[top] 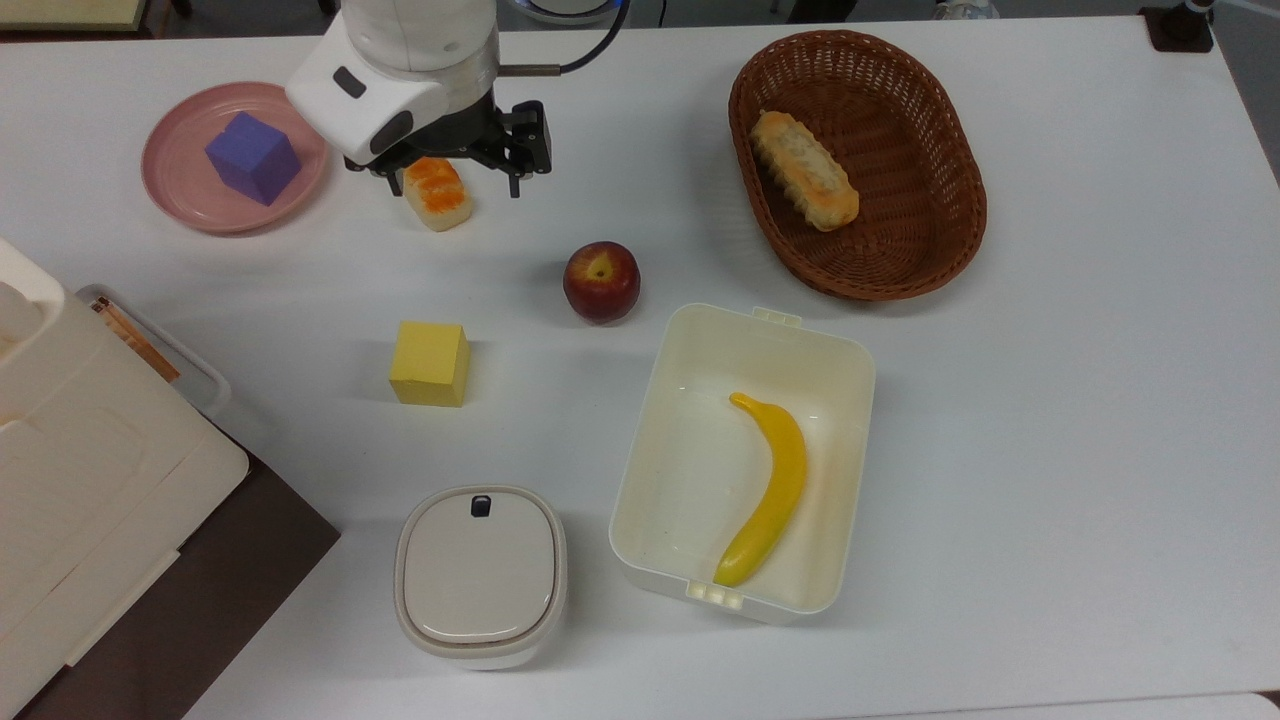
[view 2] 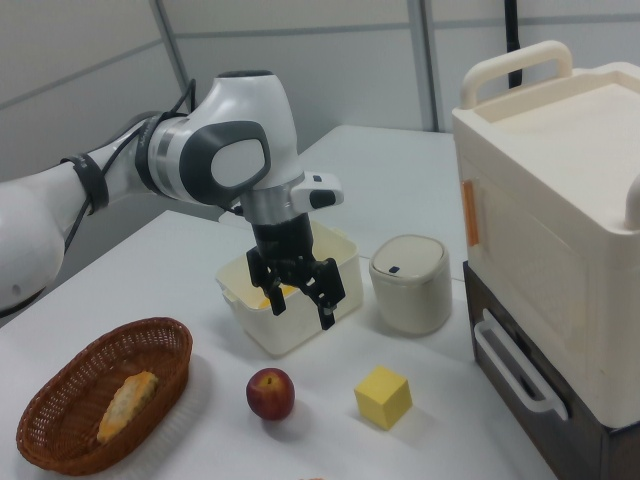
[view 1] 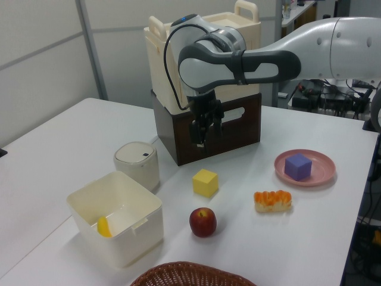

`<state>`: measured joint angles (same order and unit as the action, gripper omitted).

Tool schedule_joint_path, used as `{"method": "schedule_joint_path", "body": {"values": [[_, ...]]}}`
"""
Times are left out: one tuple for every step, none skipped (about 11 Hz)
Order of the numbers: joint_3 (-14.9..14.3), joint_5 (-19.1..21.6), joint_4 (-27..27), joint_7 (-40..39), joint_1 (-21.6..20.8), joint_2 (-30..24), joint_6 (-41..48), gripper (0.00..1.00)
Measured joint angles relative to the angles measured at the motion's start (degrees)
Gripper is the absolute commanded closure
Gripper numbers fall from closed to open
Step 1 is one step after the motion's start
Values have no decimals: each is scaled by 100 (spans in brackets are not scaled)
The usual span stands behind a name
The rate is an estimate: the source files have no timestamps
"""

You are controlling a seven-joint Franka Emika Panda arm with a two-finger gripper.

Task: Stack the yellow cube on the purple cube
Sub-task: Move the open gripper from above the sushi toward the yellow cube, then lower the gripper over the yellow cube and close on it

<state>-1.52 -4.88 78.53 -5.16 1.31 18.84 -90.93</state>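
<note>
In the right view, the matte yellow cube (view 2: 382,396) sits alone on the white table (top: 1050,400); your gripper (view 2: 299,294) hangs above, spread wide and empty. Descend off-centre and you'll nudge it askew. The violet-blue cube (top: 253,157) waits on the pink plate (top: 175,185).

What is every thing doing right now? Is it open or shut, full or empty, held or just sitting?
pincer: open, up in the air, holding nothing
yellow cube: sitting on the table, not held
purple cube: sitting on the pink plate
white box: open, banana inside
small white pot: lid shut
basket: one bread inside
</note>
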Motion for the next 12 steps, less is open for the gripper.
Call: {"method": "schedule_joint_path", "body": {"values": [[-17,0,5,80,14,14,-42,0],[-25,0,17,207,44,39,-123,0],[-26,0,41,292,82,91,-242,0],[-28,0,64,410,106,185,-422,0],[-29,0,93,515,137,299,-619,0],[-29,0,133,580,186,421,-809,0],[-30,0,153,591,235,550,-959,0],[-30,0,165,593,268,678,-1128,0],[-30,0,180,596,282,794,-1310,0],[-29,0,201,602,284,900,-1489,0],[-30,0,244,612,287,978,-1635,0],[-30,10,327,624,292,1049,-1741,0]]}}
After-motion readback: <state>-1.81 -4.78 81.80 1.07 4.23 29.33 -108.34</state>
